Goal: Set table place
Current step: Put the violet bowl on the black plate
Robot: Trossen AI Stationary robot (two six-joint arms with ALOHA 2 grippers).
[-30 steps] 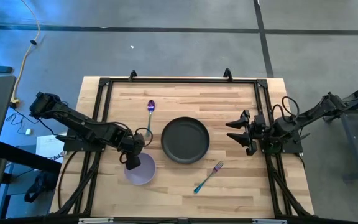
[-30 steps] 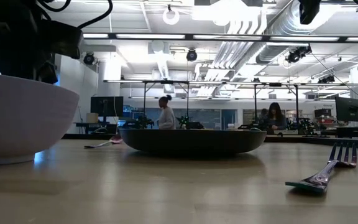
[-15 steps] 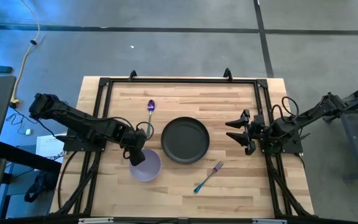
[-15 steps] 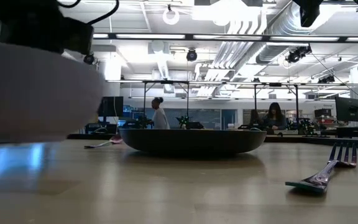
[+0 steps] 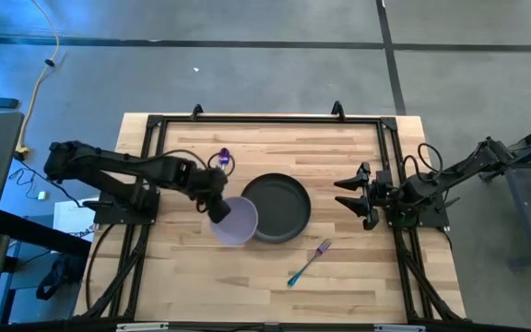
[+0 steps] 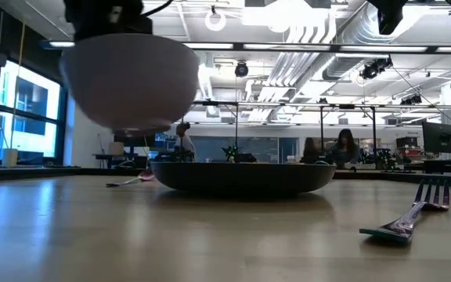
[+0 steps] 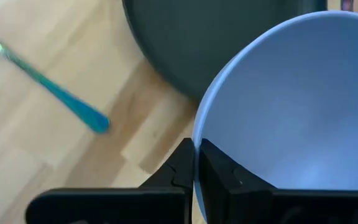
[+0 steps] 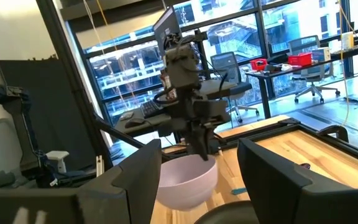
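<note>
My left gripper point(image 5: 218, 208) is shut on the lavender bowl point(image 5: 236, 221), which hangs in the air over the left edge of the dark grey plate point(image 5: 279, 207). In the low view the bowl point(image 6: 128, 78) floats well above the plate point(image 6: 241, 177). The spoon's purple head point(image 5: 224, 155) shows beyond the left arm, which hides most of its handle. The teal-handled fork point(image 5: 309, 261) lies flat on the table, near-right of the plate. My right gripper point(image 5: 350, 195) is open and waits to the right of the plate. My left gripper holds the bowl by its rim point(image 7: 197, 140) on the side toward the table's left. One finger point(image 7: 221, 175) is inside the bowl and the other point(image 7: 178, 175) is outside. The fingers come from above, slanting down. The bowl is lifted clear and about upright.
A black metal frame point(image 5: 265, 120) runs along the table's edges. Bare wood lies near the front edge point(image 5: 247, 286) and left of the plate. People sit at desks in the room beyond the table point(image 6: 343, 149).
My left gripper has lifted the bowl off the table and carried it up, toward the right and the far edge, to the plate's left edge. The bowl, which stood on the wood near-left of the plate, now hangs clear above the table.
</note>
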